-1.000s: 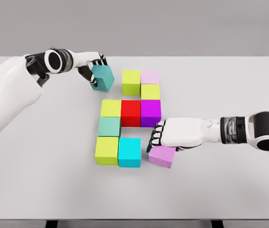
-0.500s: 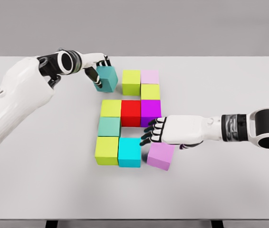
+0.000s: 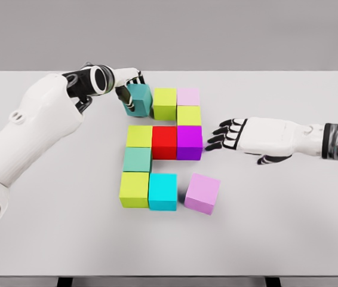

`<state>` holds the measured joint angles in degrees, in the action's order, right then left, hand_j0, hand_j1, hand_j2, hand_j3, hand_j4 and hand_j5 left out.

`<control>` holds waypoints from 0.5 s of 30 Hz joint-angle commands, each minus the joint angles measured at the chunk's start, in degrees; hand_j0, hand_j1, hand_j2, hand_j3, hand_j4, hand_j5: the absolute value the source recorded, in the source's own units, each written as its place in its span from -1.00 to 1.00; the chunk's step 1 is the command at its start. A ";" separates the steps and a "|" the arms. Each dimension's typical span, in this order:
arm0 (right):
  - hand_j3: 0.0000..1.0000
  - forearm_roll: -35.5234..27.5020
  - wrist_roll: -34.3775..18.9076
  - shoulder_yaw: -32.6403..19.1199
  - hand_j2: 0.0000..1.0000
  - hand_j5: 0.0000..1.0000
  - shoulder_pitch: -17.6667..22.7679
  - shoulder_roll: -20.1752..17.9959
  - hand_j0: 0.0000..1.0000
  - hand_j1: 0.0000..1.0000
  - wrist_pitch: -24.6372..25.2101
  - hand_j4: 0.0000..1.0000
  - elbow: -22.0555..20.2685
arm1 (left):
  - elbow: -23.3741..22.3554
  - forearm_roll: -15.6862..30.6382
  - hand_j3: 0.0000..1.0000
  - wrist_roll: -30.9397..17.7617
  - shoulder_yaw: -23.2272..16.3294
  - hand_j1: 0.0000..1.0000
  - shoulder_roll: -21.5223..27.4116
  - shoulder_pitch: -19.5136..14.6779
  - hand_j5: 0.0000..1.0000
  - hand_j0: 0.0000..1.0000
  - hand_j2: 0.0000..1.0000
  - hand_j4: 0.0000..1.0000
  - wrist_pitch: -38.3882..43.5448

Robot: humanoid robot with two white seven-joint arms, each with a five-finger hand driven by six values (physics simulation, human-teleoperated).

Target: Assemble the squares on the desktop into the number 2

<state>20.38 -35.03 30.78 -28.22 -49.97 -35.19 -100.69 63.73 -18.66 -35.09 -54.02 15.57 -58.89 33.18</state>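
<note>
While left hand (image 3: pixel 130 89) holds teal cube (image 3: pixel 139 98), fingers curled round it, cube sits at top row's left end, touching lime cube (image 3: pixel 165 103). Step: closing top bar of 2. Right hand (image 3: pixel 249 136) hovers near purple cube (image 3: pixel 189 142), fingers spread, empty. Lilac cube (image 3: pixel 202 193) on bench (image 3: pixel 288 227), skewed, just beside cyan cube (image 3: pixel 163 191). Next likely: square lilac up against cyan.

You are looking at a simulated test bench, not a lived-in room; a plain pale-grey counter (image 3: pixel 288 239) fills the view against a flat, featureless grey backdrop (image 3: pixel 246 30); uniformly bright toy-like cubes (image 3: pixel 164 142) and smooth, even shading mark it as a rendered scene.
</note>
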 commanded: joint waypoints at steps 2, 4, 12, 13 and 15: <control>1.00 -0.34 0.03 -3.18 1.00 1.00 0.88 -2.15 1.00 1.00 0.19 1.00 0.23 | 0.08 -0.24 -0.42 0.09 -0.04 -0.42 -0.54 0.09 -0.42 -0.42 -0.42 -0.42 -0.04; 1.00 -0.43 0.03 -3.36 1.00 1.00 1.85 -4.35 1.00 1.00 0.19 1.00 0.14 | 0.08 -0.24 -0.41 0.09 -0.04 -0.41 -0.45 0.09 -0.41 -0.41 -0.41 -0.41 -0.04; 1.00 -0.07 0.03 4.20 1.00 1.00 1.67 -10.85 1.00 1.00 0.19 1.00 -0.21 | 0.08 -0.15 -0.30 0.09 -0.39 -0.30 -0.27 0.09 -0.30 -0.30 -0.30 -0.30 -0.48; 1.00 0.01 0.03 4.99 1.00 1.00 1.59 -10.85 1.00 1.00 0.19 1.00 -0.21 | 0.17 -0.15 -0.28 0.09 -0.39 -0.28 -0.27 0.09 -0.28 -0.28 -0.28 -0.28 -0.48; 1.00 0.01 0.03 6.49 1.00 1.00 1.50 -10.85 1.00 1.00 0.19 1.00 -0.21 | 0.17 -0.15 -0.25 0.09 -0.39 -0.25 -0.27 0.09 -0.25 -0.25 -0.25 -0.25 -0.57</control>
<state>20.62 -35.02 35.65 -26.81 -60.26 -35.14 -100.85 63.86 -18.67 -35.07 -54.41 15.27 -58.80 32.88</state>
